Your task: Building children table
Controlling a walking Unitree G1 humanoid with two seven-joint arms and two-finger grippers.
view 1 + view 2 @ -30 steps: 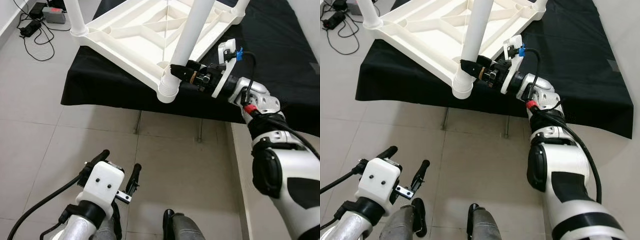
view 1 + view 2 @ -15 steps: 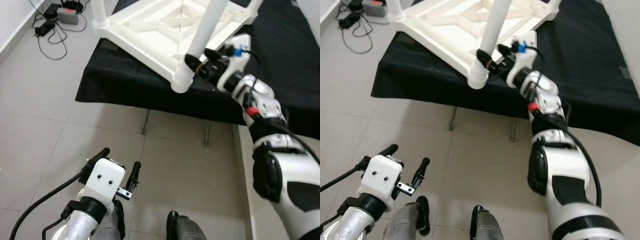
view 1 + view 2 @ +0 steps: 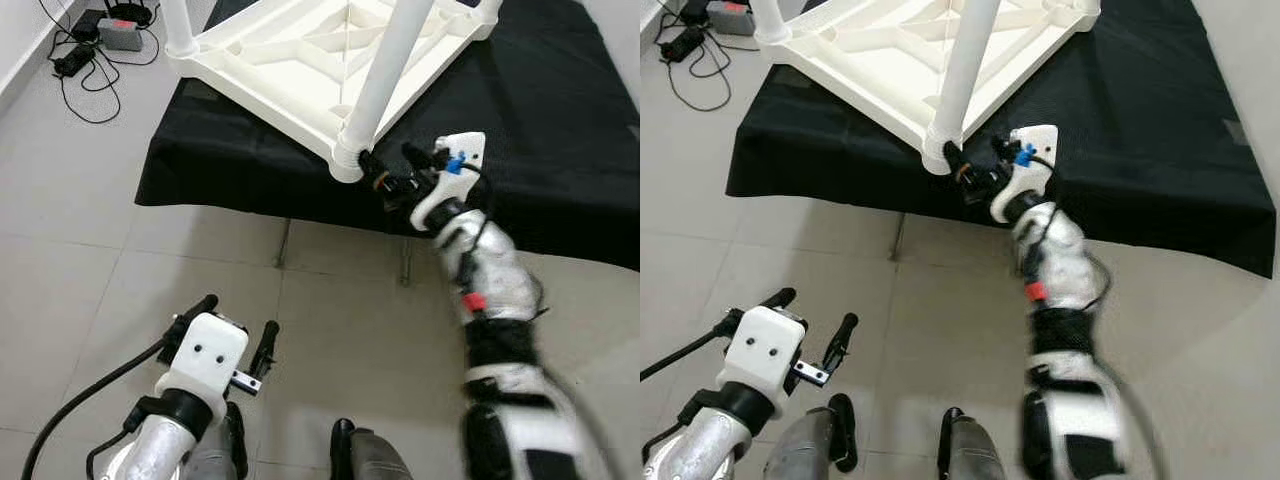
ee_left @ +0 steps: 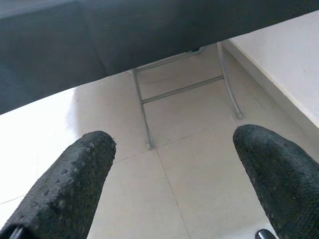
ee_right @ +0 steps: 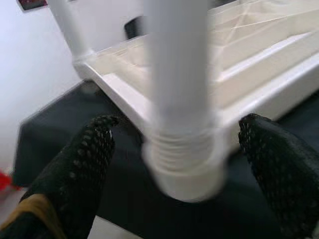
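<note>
At least three legs are standing up from the upturned white plastic children's table (image 3: 300, 60), which is lying top-down near the front left corner of the black-draped folding table (image 3: 560, 130). Your right gripper (image 3: 392, 170) is open around the threaded collar at the base of the nearest white tubular leg (image 3: 385, 85), fingers spread wide. You are looking at the leg-fitting step, I judge: that leg is sitting in its corner socket, and whether it is fully seated cannot be told. Next you would be closing on the collar or leg to twist it home, or reaching for another leg. Your left gripper (image 3: 238, 350) is hanging idle and open over the pale tiled floor (image 3: 90, 250). Beyond the back left corner, black cables and a grey power box (image 3: 122, 32) are lying on the tiles by the wall.
</note>
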